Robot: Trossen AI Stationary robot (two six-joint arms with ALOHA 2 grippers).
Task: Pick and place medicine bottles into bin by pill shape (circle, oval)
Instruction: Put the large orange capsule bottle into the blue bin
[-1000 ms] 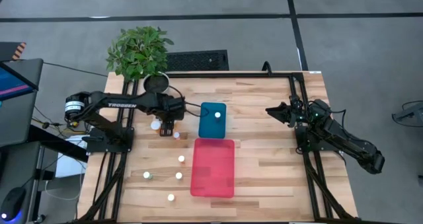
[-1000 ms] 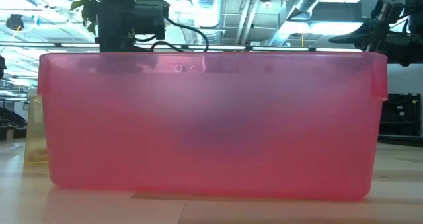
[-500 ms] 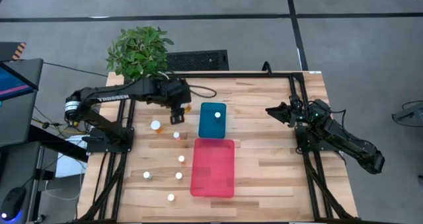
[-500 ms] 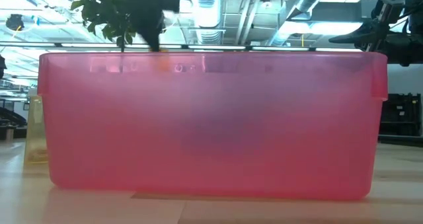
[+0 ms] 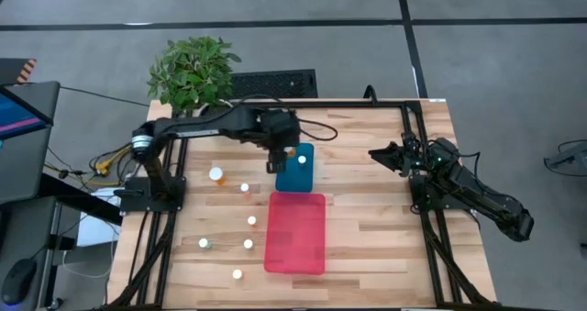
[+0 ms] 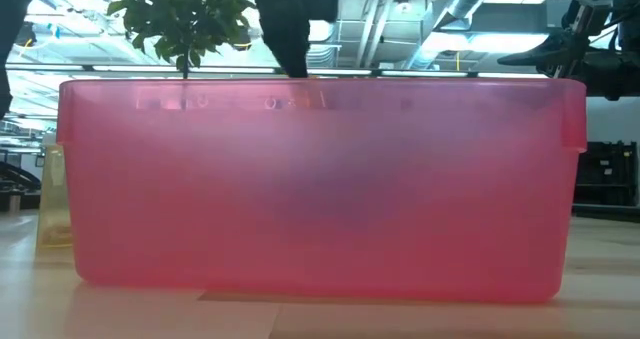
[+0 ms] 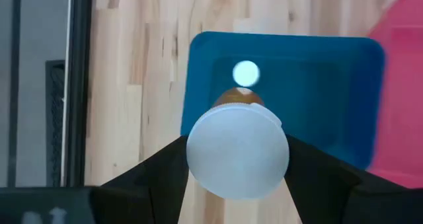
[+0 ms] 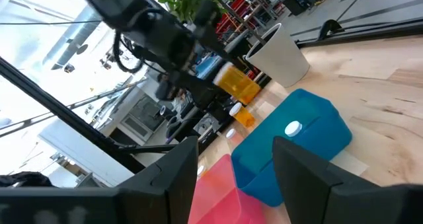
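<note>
I have the left gripper (image 5: 282, 157) clamped on a medicine bottle (image 7: 238, 150), its white cap sitting squarely between my jaws, above the blue bin's (image 5: 295, 176) edge at nine o'clock. One bottle in the bin (image 5: 301, 160) stands near its middle. The red bin (image 5: 295, 233) lies at six o'clock of the blue one; loose bottles (image 5: 248, 244) lie beside it at nine o'clock. The held bottle shows an orange body under the cap. My right gripper (image 5: 376, 153) waits, fingers apart, at the table's three o'clock side.

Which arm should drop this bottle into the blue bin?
Left. The left gripper already holds a bottle at the blue bin, while the right gripper waits, open, off to the side.
</note>
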